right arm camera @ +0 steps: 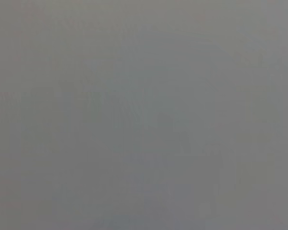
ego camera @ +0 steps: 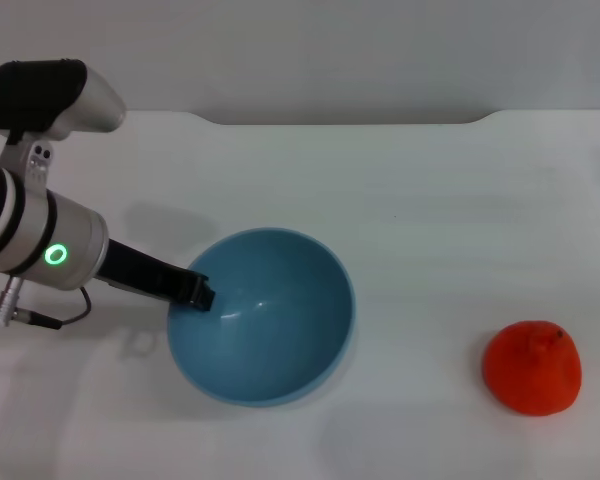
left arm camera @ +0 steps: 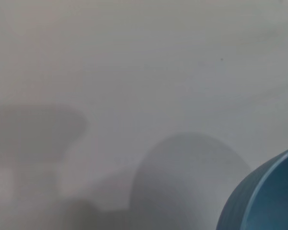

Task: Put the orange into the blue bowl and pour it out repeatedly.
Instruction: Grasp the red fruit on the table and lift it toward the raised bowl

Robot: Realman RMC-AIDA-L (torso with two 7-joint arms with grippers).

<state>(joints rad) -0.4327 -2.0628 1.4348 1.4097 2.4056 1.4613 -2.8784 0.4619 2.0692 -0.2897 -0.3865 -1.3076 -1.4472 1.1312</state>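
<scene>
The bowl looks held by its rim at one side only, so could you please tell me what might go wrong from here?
1. The left gripper pinches the bowl at one rim edge only; it looks tilted, so it may slip or twist when moved.
2. The orange lies on the table, well off to the bowl's right. Being round, it could roll if nudged.
3. The right gripper is out of view, so its approach to the orange cannot be checked.
</scene>
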